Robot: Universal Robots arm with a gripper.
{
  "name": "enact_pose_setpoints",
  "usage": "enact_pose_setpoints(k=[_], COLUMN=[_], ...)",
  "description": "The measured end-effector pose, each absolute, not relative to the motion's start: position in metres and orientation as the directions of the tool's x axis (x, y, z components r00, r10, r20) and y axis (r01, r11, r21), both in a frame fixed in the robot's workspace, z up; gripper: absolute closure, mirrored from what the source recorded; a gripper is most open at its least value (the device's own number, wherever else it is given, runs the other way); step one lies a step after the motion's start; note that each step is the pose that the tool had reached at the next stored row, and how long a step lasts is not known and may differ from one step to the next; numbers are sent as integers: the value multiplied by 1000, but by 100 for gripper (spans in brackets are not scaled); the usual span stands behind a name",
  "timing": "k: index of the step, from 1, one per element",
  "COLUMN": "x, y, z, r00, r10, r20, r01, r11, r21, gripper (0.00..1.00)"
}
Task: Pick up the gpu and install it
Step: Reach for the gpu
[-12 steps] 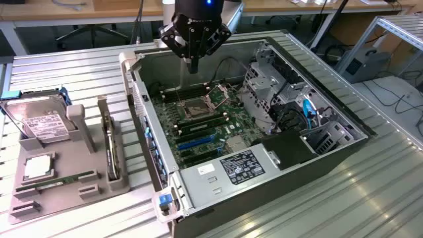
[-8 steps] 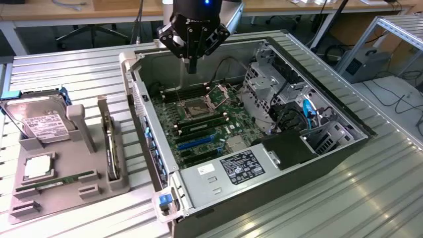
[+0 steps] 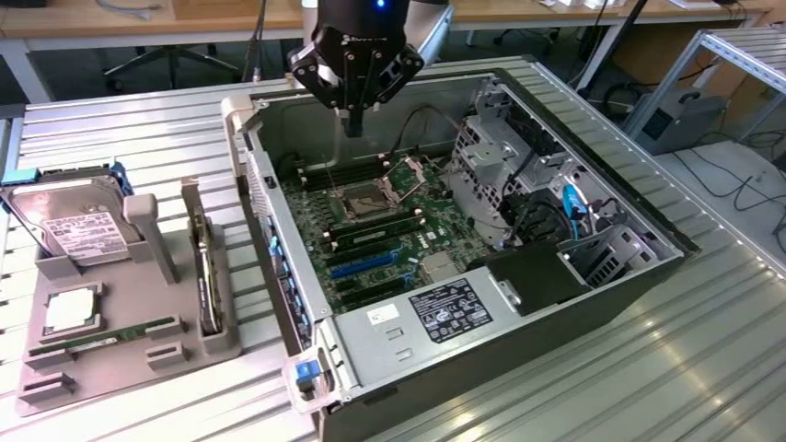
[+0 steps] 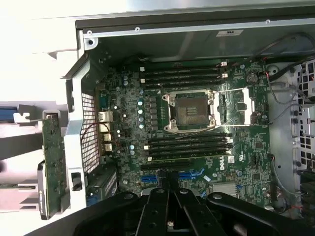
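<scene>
Pincer point(image 3: 353, 127): pressed together, empty, hanging over the motherboard point(image 3: 375, 230) inside the open case point(image 3: 516, 304). Gpu point(image 3: 209, 276): not yet picked up or installed. It stands on edge in the grey holder point(image 3: 145, 235) on the surface point(image 3: 687, 368), beyond the case wall and well apart from the pincer; green board, silvery edge.

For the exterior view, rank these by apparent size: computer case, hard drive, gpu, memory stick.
1. computer case, by far the largest.
2. hard drive.
3. gpu and memory stick: not ranked. The gpu stands edge-on to the camera, so both look like thin strips of similar length.
</scene>
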State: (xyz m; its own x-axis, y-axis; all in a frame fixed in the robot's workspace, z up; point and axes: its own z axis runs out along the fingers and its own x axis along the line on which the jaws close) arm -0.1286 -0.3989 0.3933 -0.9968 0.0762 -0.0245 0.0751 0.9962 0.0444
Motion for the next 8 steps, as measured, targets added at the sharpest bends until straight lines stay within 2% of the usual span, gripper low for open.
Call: enact_pose_setpoints(k=[8], x=[-130], y=[-399], z=[393], r00=[-997], r10=[76], r20=[-24], r01=[75], r11=[996], r21=[44], gripper=[89])
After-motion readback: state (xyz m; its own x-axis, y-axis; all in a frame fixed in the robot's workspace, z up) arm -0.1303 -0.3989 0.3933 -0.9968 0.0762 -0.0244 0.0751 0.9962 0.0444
